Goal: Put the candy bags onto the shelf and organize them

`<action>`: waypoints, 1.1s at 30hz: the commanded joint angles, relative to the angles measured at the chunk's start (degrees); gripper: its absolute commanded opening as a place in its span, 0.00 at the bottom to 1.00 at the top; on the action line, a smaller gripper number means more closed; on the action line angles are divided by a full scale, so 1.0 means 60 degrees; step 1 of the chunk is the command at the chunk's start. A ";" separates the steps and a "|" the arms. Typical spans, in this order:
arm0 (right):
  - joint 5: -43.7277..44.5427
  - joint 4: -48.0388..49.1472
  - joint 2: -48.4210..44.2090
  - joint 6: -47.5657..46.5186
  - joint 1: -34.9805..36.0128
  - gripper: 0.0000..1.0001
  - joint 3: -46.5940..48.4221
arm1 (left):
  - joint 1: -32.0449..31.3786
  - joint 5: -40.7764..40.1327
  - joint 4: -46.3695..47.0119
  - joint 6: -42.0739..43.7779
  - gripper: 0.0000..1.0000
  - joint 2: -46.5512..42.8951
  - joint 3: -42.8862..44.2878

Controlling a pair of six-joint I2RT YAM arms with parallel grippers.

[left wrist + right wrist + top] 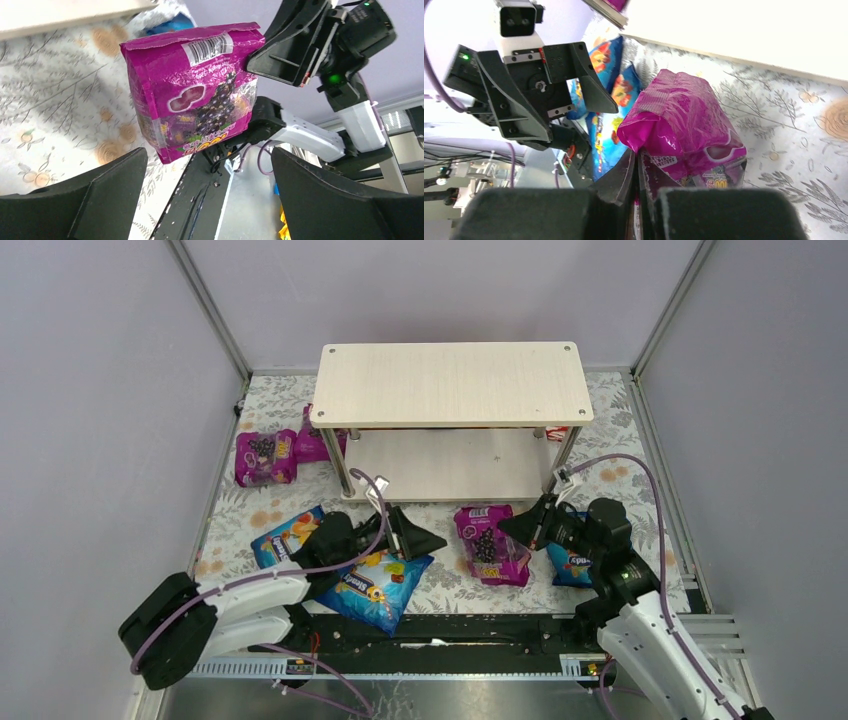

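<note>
The shelf [450, 380] stands at the back middle, both boards bare. My right gripper [522, 528] is shut on the edge of a magenta candy bag [490, 543] in front of the shelf; the right wrist view shows the jaws [636, 167] pinching the bag [684, 125]. My left gripper [418, 537] is open and empty, just left of that bag, over a blue bag [378, 585]. In the left wrist view the magenta bag [195, 95] stands ahead of my wide-open fingers [75, 200]. Another blue bag [285, 535] lies left, a third [570, 562] under the right arm.
Two more magenta bags [265, 457] [318, 445] lie at the shelf's left end, the second partly behind a post. Grey walls close the floral-patterned table [620, 475] on three sides. A black rail [440, 630] runs along the near edge.
</note>
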 commanded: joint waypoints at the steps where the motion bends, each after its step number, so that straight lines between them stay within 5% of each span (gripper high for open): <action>1: -0.0381 0.1279 -0.0421 0.1078 0.0062 0.00 0.1267 | 0.0020 -0.0339 0.1030 0.0392 0.99 -0.0784 -0.0072; 9: -0.0270 0.3584 -0.0469 0.4047 0.0045 0.00 0.1331 | 0.0020 -0.0214 0.3365 -0.1020 0.99 -0.0085 -0.0263; 22: -0.0365 0.4624 -0.0053 0.5948 0.0050 0.00 0.2897 | -0.0516 0.0127 0.3865 -0.0732 0.99 0.0254 0.0633; 33: -0.0377 0.5296 -0.0006 0.6785 0.0053 0.00 0.2801 | -0.1745 -0.0317 0.6733 -0.1263 0.99 0.2519 0.1884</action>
